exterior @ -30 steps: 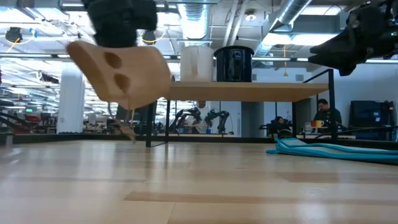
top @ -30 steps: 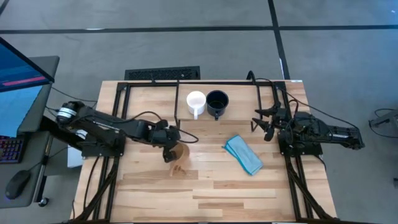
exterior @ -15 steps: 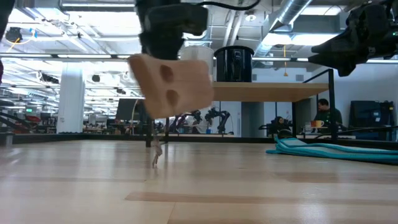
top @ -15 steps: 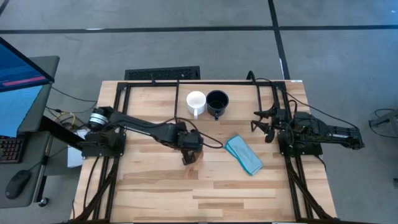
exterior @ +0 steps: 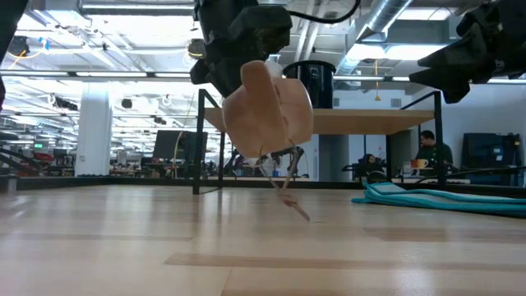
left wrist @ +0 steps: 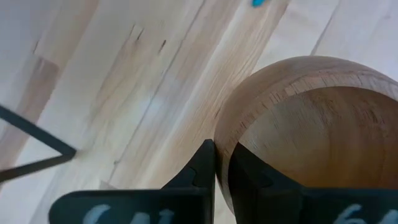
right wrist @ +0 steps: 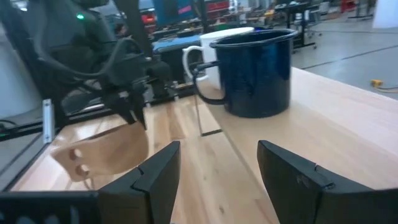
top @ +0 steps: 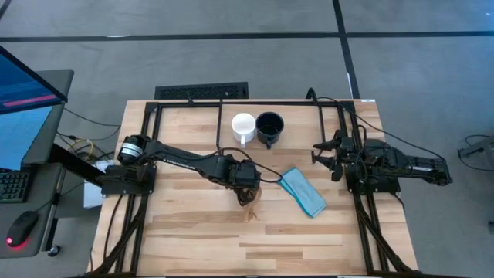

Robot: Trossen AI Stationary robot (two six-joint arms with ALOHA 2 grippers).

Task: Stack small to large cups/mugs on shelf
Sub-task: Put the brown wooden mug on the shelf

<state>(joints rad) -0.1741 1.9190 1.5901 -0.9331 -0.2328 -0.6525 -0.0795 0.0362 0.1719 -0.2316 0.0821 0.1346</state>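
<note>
The left gripper [top: 248, 192], clenched on the tan wooden mug's [exterior: 267, 113] rim, should rise above the black-barred shelf [exterior: 345, 120] behind it.

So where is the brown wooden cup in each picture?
High view: the brown cup hangs under the left gripper, mid-table.
Low view: centre, in the air, in front of the shelf.
Left wrist view: lower right, huge, its rim between the fingers.
Right wrist view: lower left.
Shared landmark: the dark blue mug, also and.

Bare shelf [top: 309, 116] board right of navy mug [top: 269, 126], white mug [top: 243, 125]
</note>
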